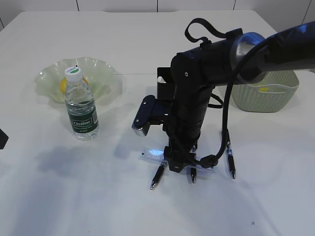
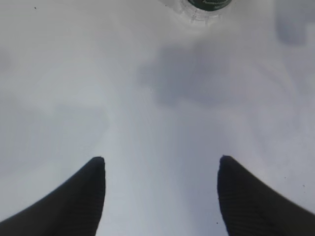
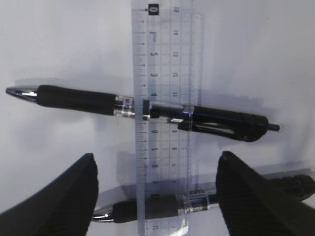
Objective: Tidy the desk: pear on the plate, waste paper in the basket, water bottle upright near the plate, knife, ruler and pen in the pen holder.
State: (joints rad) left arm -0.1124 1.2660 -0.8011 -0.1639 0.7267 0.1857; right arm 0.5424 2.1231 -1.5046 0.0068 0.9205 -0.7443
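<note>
The ruler (image 3: 162, 115) lies flat on the desk (image 1: 59, 196) right under my right gripper (image 3: 156, 189), whose jaws stand wide apart and grip nothing. The clear strip lies across two black pens: the upper pen (image 3: 78, 100) crosses under its middle, the lower pen (image 3: 125, 210) under the end nearest my fingers (image 3: 64, 196). In the exterior view a third pen (image 1: 230, 157) lies just to the right of these. My left gripper (image 2: 161, 196) is also wide open and empty, over bare tabletop. Ahead of it the water bottle (image 1: 81, 105) stands upright just in front of the plate (image 1: 101, 71). The pen holder (image 1: 163, 81) stands behind my right arm, with the basket (image 1: 266, 93) further right.
</note>
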